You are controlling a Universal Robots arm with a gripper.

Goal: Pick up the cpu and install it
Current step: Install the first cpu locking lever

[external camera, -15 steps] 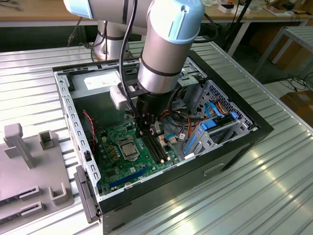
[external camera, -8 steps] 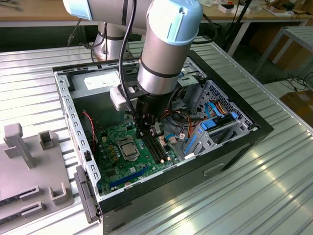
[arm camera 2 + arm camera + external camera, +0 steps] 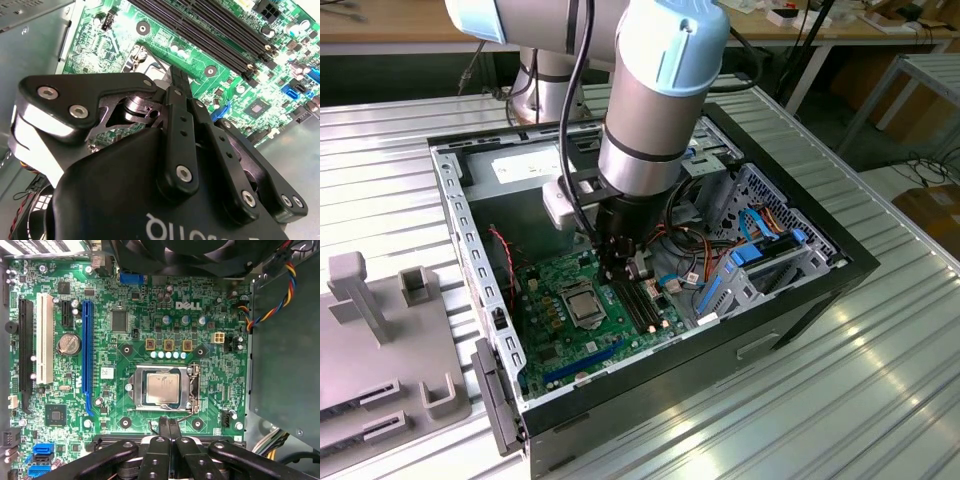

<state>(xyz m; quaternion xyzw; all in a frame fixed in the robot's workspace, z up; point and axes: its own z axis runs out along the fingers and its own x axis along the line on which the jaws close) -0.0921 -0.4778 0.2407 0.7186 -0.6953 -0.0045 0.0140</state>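
Note:
The cpu (image 3: 161, 388), a small square chip with a silver-grey top, lies flat inside the metal socket frame (image 3: 192, 390) on the green motherboard (image 3: 120, 360). The exterior view shows the cpu (image 3: 583, 305) in the middle of the board, inside the open computer case (image 3: 820, 270). My gripper (image 3: 168, 421) hangs just off the socket's edge, on the side of the memory slots, with its two black fingers pressed together and nothing between them. In the second wrist view the gripper (image 3: 177, 76) points down at the board beside the socket frame (image 3: 141, 57).
Black memory slots (image 3: 210, 30) run beside the socket. A blue expansion slot (image 3: 88, 355) and a white slot (image 3: 45, 340) lie further off. A black fan (image 3: 200, 255), coloured cables (image 3: 280, 295) and a drive cage (image 3: 760, 250) crowd the case. Grey fixtures (image 3: 360, 300) stand on the table.

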